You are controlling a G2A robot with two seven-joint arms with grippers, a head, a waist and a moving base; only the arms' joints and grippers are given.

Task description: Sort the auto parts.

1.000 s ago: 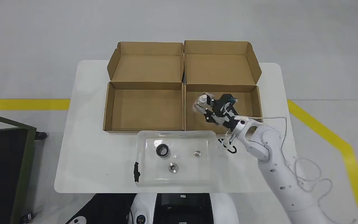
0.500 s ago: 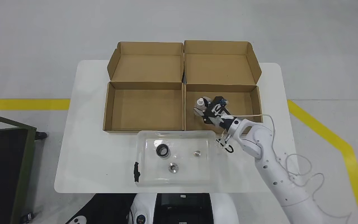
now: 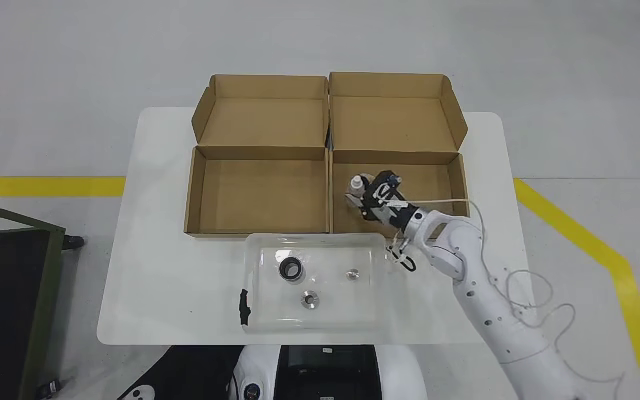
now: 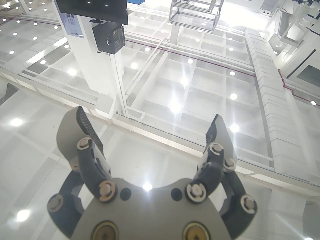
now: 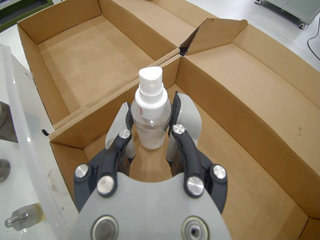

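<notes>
Pinching the spray bottle [image 5: 150, 93] just below its cap inside the right-hand box [image 5: 250, 96], the right gripper [image 5: 153, 107] seemed likely to leave it upright on release, while the left gripper [image 4: 148, 116] gaped empty.

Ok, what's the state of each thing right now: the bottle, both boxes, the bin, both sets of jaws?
spray bottle: upright, cap on, held over the right box's floor.
right gripper: jaws shut on the spray bottle.
left gripper: jaws open, empty.
left box: lid open, empty.
right box: lid open, floor bare.
clear bin: uncovered, three small parts inside.
</notes>
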